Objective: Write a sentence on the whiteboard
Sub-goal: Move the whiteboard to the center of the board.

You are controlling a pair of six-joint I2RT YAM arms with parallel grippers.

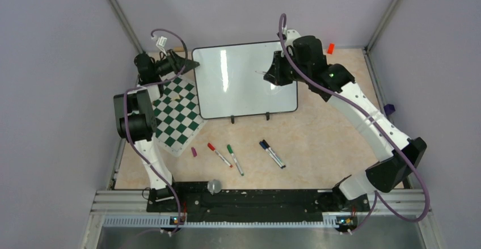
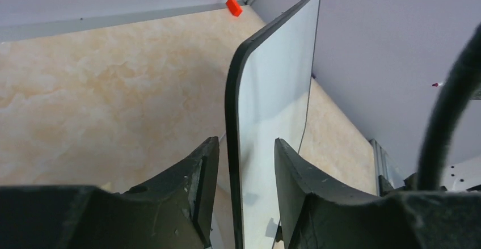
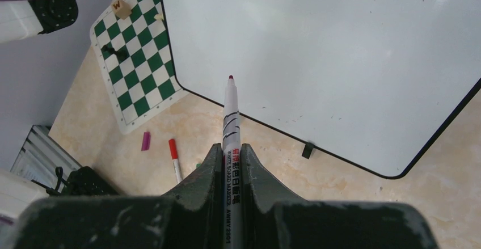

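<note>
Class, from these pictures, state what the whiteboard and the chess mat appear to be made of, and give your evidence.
Whiteboard: probably a coated board in a black, plastic-looking frame; glossy, with light streaks reflected. Chess mat: likely a thin printed sheet; matte, showing no glare.

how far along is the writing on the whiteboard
Done: white marker uncapped and clamped in the right gripper. In hand: left gripper straddles the edge of the glossy black-framed whiteboard, jaws apart. Left: the whole sentence; the board is blank.
</note>
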